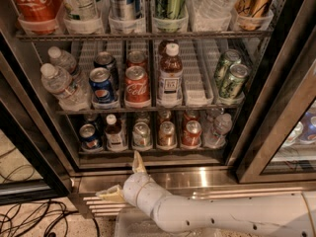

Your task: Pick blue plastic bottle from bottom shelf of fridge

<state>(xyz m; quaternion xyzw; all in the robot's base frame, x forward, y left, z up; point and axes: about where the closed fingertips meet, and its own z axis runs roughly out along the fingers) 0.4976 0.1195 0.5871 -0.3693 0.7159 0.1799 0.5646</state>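
The blue plastic bottle point(115, 132), with a white cap, dark liquid and a pale label, stands second from the left on the bottom shelf point(153, 153) of the open fridge point(163, 177). A blue can is on its left and a silver can on its right. My gripper point(123, 177) is open and empty, low in front of the fridge's steel sill, below the bottle and slightly to its right. One finger point(138, 163) points up toward the shelf lip; the other point(110, 194) points left over the base grille.
Several cans and a crinkled water bottle point(217, 130) share the bottom shelf. The rack above holds water bottles, a Pepsi can point(102, 85), a Coca-Cola can, a larger brown bottle point(170, 75) and green cans. The door frame point(276, 117) is at the right, cables on the floor at the left.
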